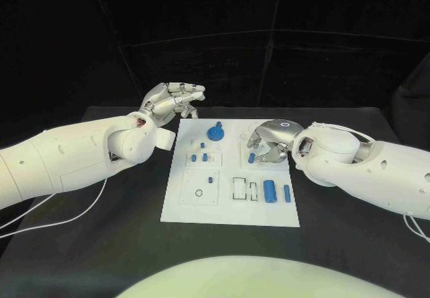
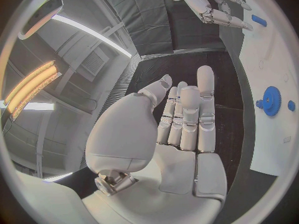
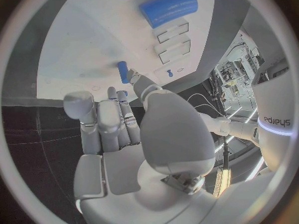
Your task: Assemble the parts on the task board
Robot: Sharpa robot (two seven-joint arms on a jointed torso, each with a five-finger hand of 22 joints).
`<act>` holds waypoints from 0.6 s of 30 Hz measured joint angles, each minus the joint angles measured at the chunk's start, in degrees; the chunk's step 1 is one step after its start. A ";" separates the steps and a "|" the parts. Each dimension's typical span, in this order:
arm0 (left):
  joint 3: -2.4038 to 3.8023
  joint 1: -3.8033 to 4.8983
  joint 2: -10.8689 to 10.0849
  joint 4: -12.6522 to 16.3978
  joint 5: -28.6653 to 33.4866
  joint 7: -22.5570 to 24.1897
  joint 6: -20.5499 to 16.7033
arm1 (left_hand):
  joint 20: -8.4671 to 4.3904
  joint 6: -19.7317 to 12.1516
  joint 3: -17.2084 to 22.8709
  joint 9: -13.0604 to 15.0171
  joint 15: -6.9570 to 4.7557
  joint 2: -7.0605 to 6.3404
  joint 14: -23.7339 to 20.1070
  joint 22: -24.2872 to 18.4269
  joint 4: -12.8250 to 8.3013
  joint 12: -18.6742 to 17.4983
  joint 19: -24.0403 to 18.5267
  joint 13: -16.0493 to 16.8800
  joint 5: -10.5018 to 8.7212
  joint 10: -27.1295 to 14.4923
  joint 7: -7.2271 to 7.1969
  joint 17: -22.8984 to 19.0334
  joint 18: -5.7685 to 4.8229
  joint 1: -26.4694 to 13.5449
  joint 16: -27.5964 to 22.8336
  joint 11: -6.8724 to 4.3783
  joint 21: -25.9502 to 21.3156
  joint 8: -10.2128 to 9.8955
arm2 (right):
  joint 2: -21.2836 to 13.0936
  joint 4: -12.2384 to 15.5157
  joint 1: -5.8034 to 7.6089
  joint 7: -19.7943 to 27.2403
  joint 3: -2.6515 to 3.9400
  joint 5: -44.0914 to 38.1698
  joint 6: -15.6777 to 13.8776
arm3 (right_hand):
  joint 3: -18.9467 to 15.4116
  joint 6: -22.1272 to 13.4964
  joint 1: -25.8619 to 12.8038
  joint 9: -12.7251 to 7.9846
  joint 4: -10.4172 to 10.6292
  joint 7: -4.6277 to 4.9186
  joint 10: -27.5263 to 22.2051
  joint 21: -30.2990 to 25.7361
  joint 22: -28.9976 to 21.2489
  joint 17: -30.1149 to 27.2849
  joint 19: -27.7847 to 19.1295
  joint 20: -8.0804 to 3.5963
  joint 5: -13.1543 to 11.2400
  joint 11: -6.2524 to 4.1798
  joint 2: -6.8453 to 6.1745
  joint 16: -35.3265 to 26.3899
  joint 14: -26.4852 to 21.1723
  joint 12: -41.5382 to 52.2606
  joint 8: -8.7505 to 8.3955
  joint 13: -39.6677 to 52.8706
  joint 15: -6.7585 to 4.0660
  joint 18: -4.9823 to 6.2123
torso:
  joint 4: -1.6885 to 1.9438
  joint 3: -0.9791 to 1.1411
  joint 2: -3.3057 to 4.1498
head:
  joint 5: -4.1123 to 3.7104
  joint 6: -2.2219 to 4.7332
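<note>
Black table (image 1: 107,230): left hand (image 1: 174,99) raised, fingers apart.

Two bulky white arms ended in a silver jointed left hand (image 1: 173,97) and right hand (image 1: 269,140), with thin white cables (image 1: 54,220) trailing.

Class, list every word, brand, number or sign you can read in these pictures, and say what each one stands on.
"sharpa": dark letters on the robot's white body at the rim of the right wrist view, read upside down.
The task board carries only outlined slots, with no readable words or numbers.
The blue parts, the left hand and the right hand show no readable marks.
</note>
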 measured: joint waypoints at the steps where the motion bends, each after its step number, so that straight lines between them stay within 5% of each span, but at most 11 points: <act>1: 0.00 0.00 0.01 0.00 0.00 0.00 0.01 | 0.00 0.00 0.00 0.00 0.00 0.00 0.00 0.00 0.00 0.00 0.00 0.00 0.00 0.00 0.00 0.00 0.00 0.00 0.00 0.00 0.00 0.00 | 0.23 -0.26 -0.07 0.00 -0.01 -0.03 0.18 | 0.00 0.11 0.22 0.00 0.00 -0.10 0.68 0.00 0.10 0.07 0.00 0.00 0.00 -0.09 0.22 0.00 0.00 0.03 0.00 0.00 0.00 0.00 | 0.01 0.00 0.00 | 0.00 0.00; 18: 0.00 0.00 0.03 -0.08 0.00 -0.05 0.09 | 0.00 0.00 0.00 0.00 0.00 0.00 0.00 0.01 0.00 0.00 0.00 0.00 0.00 0.00 0.00 0.01 0.00 0.00 0.00 0.00 0.00 0.00 | 1.88 -2.17 -0.81 0.47 -0.10 -0.29 2.62 | 5.04 5.75 0.51 0.41 0.08 -0.27 8.51 2.03 3.91 2.07 1.73 -0.93 -0.34 -1.22 1.12 2.24 0.12 0.33 0.97 -0.04 -0.94 0.00 | -0.01 0.03 -0.01 | 0.38 -0.37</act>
